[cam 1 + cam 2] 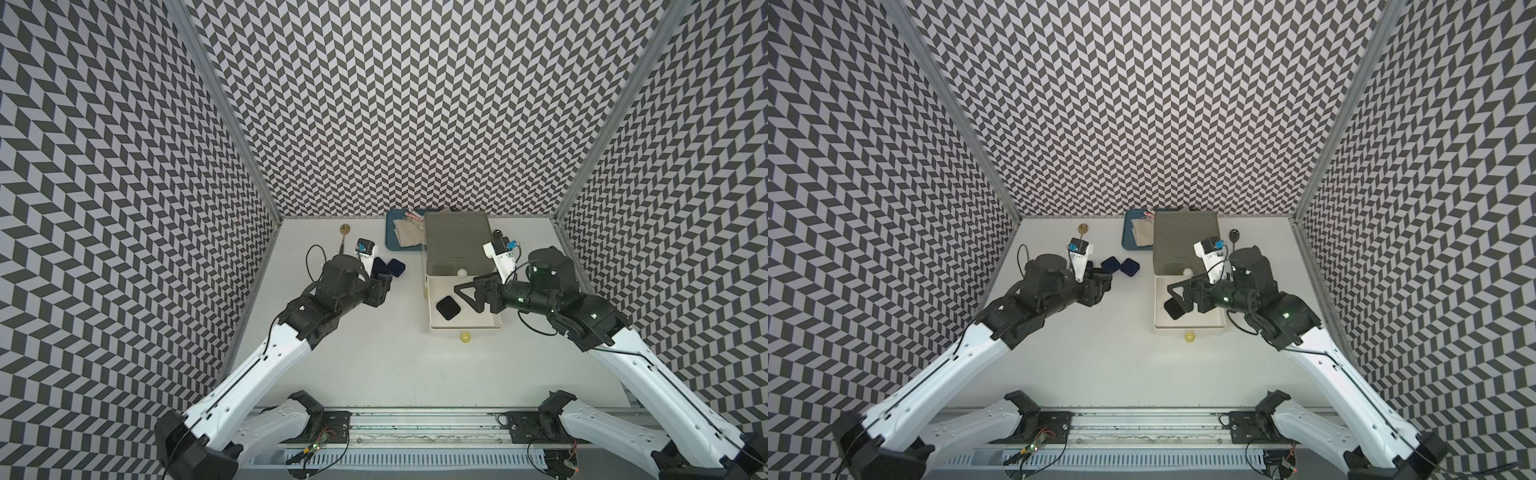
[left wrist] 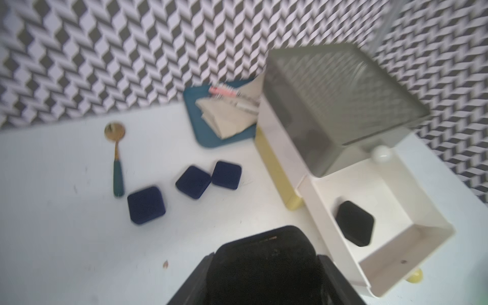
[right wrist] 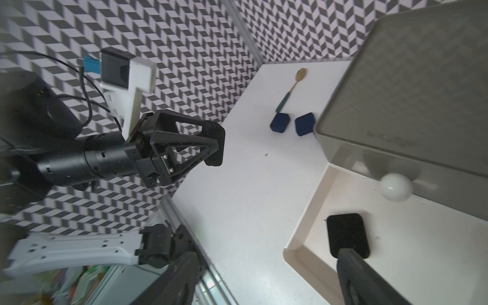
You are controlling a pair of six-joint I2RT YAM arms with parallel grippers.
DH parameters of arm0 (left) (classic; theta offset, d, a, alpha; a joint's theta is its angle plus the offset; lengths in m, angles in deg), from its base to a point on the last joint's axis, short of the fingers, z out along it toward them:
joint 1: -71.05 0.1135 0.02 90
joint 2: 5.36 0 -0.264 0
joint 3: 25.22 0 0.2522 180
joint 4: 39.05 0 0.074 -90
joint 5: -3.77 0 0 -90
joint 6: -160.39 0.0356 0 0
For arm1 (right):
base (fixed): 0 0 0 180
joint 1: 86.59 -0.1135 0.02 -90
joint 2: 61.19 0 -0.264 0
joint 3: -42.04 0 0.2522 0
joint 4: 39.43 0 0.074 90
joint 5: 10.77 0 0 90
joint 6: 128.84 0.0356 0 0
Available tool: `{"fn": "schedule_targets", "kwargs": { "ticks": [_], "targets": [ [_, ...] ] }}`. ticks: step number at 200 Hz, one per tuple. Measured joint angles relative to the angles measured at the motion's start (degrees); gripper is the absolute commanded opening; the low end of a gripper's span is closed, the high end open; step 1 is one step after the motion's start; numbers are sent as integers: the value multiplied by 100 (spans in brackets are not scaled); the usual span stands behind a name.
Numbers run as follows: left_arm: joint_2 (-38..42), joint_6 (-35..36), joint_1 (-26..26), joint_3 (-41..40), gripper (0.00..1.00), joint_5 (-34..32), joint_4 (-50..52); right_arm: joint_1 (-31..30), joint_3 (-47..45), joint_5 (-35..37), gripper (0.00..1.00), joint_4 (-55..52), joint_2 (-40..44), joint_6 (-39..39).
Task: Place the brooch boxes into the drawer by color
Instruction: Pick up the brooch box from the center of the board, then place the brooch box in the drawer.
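Observation:
The drawer [image 1: 457,245] is a small chest with a grey top. Its white middle drawer [image 1: 494,328] is pulled out, and one black brooch box [image 1: 448,308] [image 2: 355,223] [image 3: 347,235] lies in it. My right gripper [image 1: 467,299] [image 3: 266,277] hangs open over that drawer, one finger above the box. My left gripper [image 1: 384,286] [image 2: 265,257] is shut on another black brooch box [image 2: 264,245] [image 3: 215,144], held above the table left of the chest. Three navy brooch boxes [image 2: 146,205] [image 2: 192,181] [image 2: 226,174] lie on the table beyond it.
A blue tray [image 1: 392,245] with cloth and pens stands at the back beside the chest. A gold spoon with a green handle [image 1: 343,237] lies at the back left, a dark spoon [image 1: 1234,235] at the back right. The white drawer's yellow knob [image 1: 465,337] pokes out in front.

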Motion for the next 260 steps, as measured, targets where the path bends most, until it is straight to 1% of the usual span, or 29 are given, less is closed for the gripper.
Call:
{"fn": "schedule_targets", "kwargs": {
  "ticks": [14,26,44,67,85,117,168,202,214,260],
  "targets": [
    [577,251,-205,-240,56,186,-275,0,243,-483,83,-4,-153,7],
    [955,415,-369,-404,56,302,-446,0,413,-708,83,-48,-267,-9],
    [1287,575,-579,-562,55,334,-595,0,551,-841,82,-131,-380,-33],
    [1447,654,-940,-678,55,243,-673,-35,719,-997,82,-323,-511,-20],
    [1460,649,-1325,-713,55,92,-675,-109,1078,-922,81,-518,-684,-9],
    [1453,649,-2127,-745,55,-479,-675,-437,1858,-623,81,-730,-1180,-15],
    [1217,697,-2953,-745,55,-1443,-695,-1209,2271,-234,77,-1016,-1814,63],
    [1040,791,-3257,-745,56,-1912,-717,-1460,2286,-142,73,-1078,-1897,125],
    [1036,800,-3285,-745,56,-2004,-728,-1491,2286,-144,71,-1071,-1893,166],
    [1038,809,-3292,-743,56,-2138,-804,-1532,2208,-184,70,-1078,-1893,164]
  ]
}}
